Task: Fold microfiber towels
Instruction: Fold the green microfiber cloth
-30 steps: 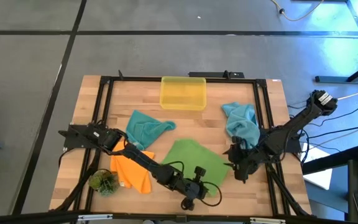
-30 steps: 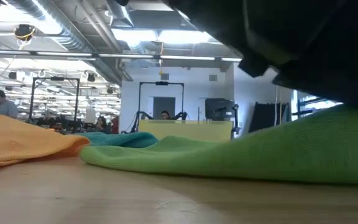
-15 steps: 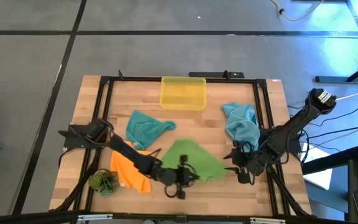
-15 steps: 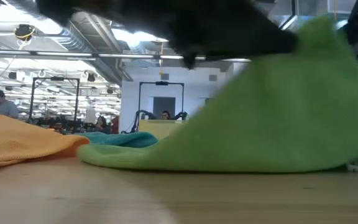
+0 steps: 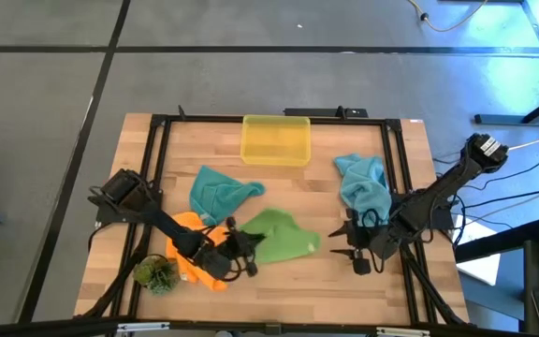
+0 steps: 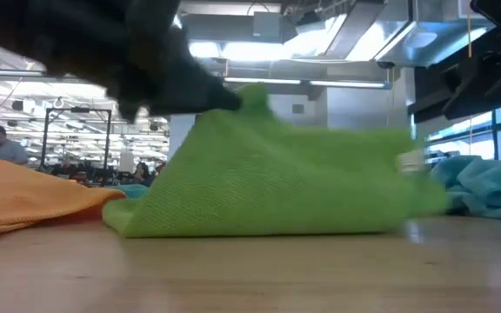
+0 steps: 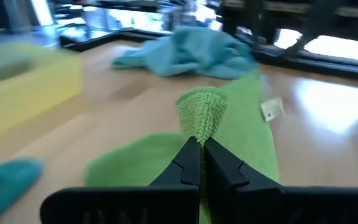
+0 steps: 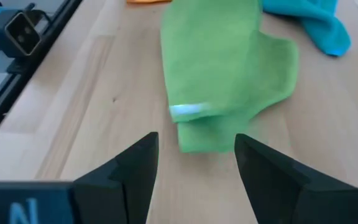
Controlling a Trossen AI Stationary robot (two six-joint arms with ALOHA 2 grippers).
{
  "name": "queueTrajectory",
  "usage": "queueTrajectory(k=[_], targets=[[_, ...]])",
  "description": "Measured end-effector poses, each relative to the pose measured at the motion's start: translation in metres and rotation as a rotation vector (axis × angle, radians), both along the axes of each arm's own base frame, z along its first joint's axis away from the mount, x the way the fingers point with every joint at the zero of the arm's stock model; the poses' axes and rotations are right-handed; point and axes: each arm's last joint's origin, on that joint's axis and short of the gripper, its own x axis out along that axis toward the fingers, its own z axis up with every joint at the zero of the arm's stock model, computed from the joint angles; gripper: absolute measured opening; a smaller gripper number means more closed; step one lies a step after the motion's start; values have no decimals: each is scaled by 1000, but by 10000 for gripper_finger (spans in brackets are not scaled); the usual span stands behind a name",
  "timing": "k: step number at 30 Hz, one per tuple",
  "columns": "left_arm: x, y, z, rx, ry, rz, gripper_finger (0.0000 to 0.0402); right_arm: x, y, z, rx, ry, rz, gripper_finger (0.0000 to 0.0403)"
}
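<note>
Left wrist view: left gripper (image 7: 202,146) clamped tight on a pinched-up fold of the green towel (image 7: 241,124), lifting it off the table (image 5: 279,281); rest of that towel lies doubled on the wood, white tag showing; high view puts it mid-table, just right of the orange towel (image 5: 199,257); right gripper (image 5: 348,245) w/ fingers part open, holding nothing, near the green towel's right edge; one teal towel (image 5: 218,192) behind the orange, another (image 5: 363,187) by the right arm; yellow bin (image 5: 275,139) at the far edge.
</note>
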Motion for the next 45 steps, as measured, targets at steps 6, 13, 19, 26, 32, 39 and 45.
queueTrajectory(k=[6, 13, 19, 26, 32, 39, 45], targets=[[-29, -7, -15, -17, -73, 137, 0, 2, -2, 1, -10, -7, -5, 214], [-54, -32, -16, -2, -104, 104, 0, 3, -2, 1, -16, -15, -8, 214], [-64, -33, -28, -38, -91, 111, 0, 6, -6, 2, -12, -24, -34, 214], [-67, -13, -44, -176, -60, 192, 0, 9, -9, 3, 7, -26, -33, 214], [-60, -5, -46, -220, 27, 175, 14, 9, -9, 3, -4, -29, -23, 214], [-51, -2, -47, -240, 169, 97, 111, 9, -8, 3, -4, -30, -21, 214], [-56, 2, -25, -222, 165, 103, 172, 10, -8, 3, -1, -31, -22, 214]])
